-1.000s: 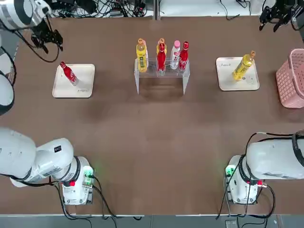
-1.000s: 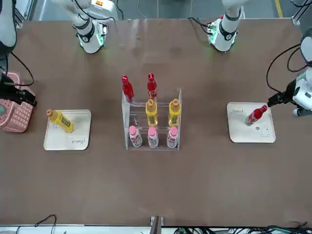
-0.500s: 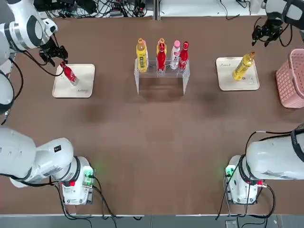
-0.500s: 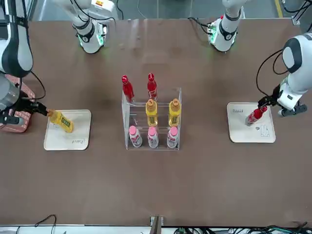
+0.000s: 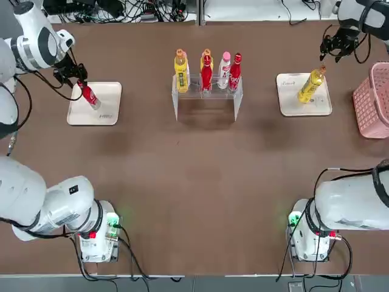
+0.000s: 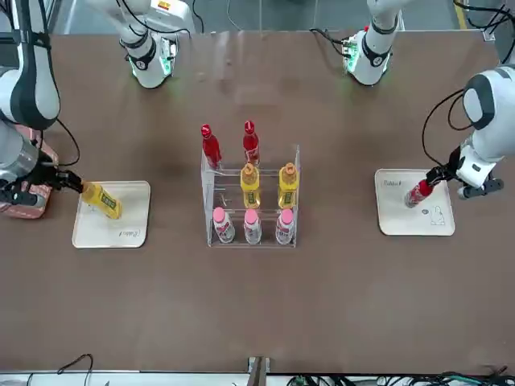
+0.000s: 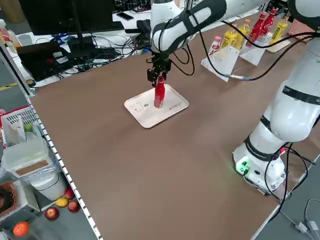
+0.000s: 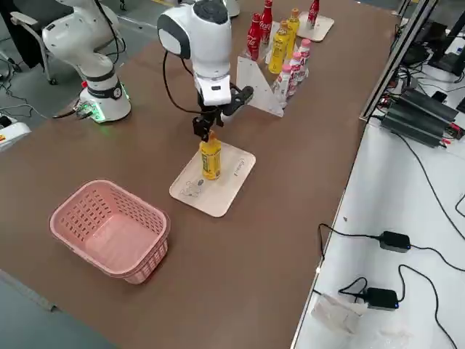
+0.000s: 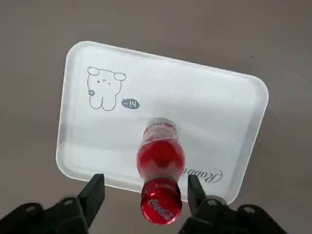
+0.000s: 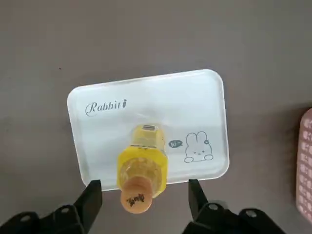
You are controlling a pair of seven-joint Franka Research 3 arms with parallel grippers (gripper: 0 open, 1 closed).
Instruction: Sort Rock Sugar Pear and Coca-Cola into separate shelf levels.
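Top view puts my left gripper over the cap of the Coca-Cola bottle standing on the cream tray at the table's left, and my right gripper just above the orange cap of the Rock Sugar Pear bottle on the other cream tray at the right, with a pink basket beyond it at the table's edge. From above I cannot judge finger spacing; my wrist cameras settle that. On the left wrist view both fingers stand either side of the red cap with gaps showing, so that hand is unclenched and not gripping. On the right wrist view my fingers likewise flank the yellow bottle's neck, spread and apart from it. Only the front view reveals the clear acrylic rack in full: pink-capped bottles on the lower level, two yellow ones on the middle tier, two red ones behind. From overhead those levels merge into one row. The left side view shows the rack near the picture's top edge, and arm cables partly cross it.
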